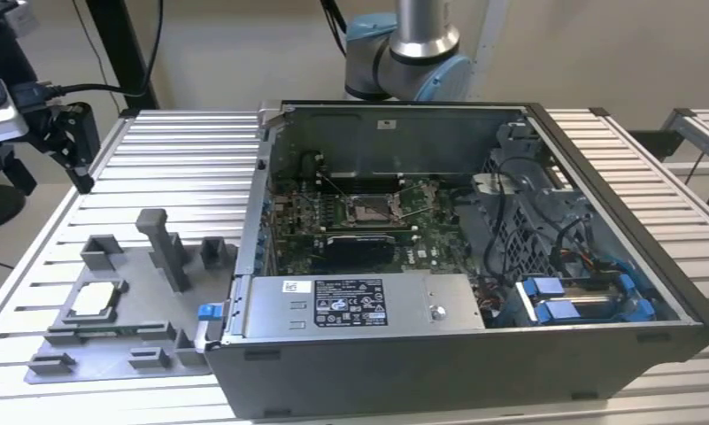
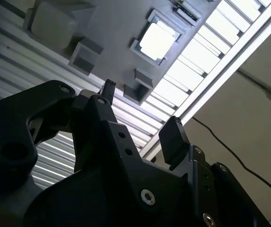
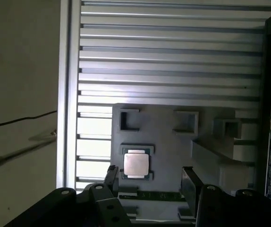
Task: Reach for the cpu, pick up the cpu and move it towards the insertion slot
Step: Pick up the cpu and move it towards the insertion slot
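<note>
The fingers [image 3: 190,182] hung wide open and empty above the cpu [image 3: 136,164], which lay in the grey fixture [image 3: 173,146] on the desk [image 3: 164,56].
</note>
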`<control>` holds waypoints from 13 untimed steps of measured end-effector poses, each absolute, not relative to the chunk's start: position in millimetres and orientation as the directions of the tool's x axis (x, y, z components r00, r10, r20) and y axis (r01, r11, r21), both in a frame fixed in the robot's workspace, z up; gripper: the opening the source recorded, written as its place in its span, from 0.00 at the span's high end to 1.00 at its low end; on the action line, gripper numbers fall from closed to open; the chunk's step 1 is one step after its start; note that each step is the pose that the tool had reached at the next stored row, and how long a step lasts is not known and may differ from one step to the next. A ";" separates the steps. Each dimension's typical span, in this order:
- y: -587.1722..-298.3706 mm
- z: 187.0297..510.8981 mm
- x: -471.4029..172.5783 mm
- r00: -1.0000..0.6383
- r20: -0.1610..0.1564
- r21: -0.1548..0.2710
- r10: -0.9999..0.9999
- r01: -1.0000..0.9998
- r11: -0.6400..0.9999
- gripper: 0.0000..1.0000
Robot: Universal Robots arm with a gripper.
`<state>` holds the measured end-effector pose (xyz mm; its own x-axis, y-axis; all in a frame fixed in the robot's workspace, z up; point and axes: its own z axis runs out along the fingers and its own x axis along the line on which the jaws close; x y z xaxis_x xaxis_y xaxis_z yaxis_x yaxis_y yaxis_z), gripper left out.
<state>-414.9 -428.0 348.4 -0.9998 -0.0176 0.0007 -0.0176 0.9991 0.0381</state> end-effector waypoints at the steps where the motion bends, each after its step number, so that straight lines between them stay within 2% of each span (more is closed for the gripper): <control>1: -428.0 348.3 -414.9 -1.000 0.001 0.038 -0.018 -0.018 0.999 0.00; 13: -428.1 337.5 -415.0 -1.000 0.001 0.038 -0.018 -0.018 0.999 0.00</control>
